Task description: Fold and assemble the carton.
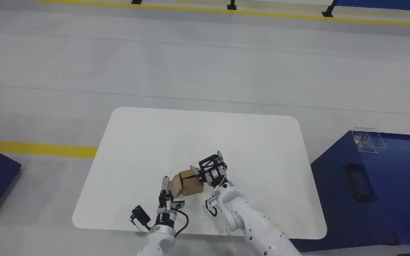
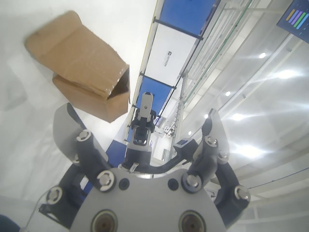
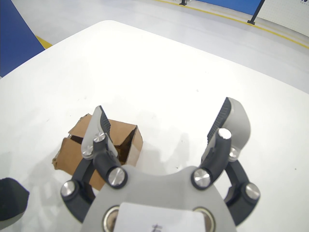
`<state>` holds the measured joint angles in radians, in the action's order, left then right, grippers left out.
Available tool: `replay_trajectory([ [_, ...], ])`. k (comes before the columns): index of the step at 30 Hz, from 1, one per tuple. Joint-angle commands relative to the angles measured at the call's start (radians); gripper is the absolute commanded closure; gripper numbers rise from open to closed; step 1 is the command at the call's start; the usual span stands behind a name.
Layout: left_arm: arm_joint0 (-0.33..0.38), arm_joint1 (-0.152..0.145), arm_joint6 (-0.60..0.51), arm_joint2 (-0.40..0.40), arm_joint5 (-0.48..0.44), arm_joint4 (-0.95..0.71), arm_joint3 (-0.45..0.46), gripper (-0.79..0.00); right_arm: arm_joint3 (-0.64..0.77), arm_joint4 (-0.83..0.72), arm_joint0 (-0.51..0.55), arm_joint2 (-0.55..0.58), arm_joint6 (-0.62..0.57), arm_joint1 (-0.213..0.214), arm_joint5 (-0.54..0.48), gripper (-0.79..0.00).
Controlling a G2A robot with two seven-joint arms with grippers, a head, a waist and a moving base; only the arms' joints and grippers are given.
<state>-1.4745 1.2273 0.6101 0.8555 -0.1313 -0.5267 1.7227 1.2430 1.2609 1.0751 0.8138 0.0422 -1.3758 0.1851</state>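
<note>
Right gripper, spread wide, faces the lying carton's open end.

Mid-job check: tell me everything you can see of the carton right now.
The carton is a small brown cardboard box, partly assembled. Its body is squared up, but one end gapes open, with loose, slightly crumpled flaps and a dark inside. It rests on the white table near the robot's edge, between the two claws. The left claw is open and apart from it. The right claw is open by the open end; contact cannot be told.
</note>
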Motion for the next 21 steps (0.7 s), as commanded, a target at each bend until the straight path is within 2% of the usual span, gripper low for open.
replay_trajectory([
  [1, 0.030, 0.015, 0.038, -0.023, -0.004, 0.024, -0.041, -0.785, -0.017, 0.011, -0.007, -0.009, 0.005, -0.006, 0.002, -0.785],
  [7, 0.081, 0.057, 0.041, -0.063, -0.008, -0.062, -0.109, -0.785, -0.057, 0.042, -0.024, -0.028, 0.003, -0.022, -0.003, -0.785],
  [13, 0.121, 0.088, 0.089, -0.056, -0.025, -0.090, -0.191, -0.785, -0.085, 0.067, -0.029, -0.031, -0.008, -0.034, -0.003, -0.785],
  [21, 0.136, 0.115, 0.099, -0.040, -0.031, -0.115, -0.241, -0.785, -0.095, 0.091, -0.024, -0.029, -0.007, -0.044, -0.008, -0.785],
])
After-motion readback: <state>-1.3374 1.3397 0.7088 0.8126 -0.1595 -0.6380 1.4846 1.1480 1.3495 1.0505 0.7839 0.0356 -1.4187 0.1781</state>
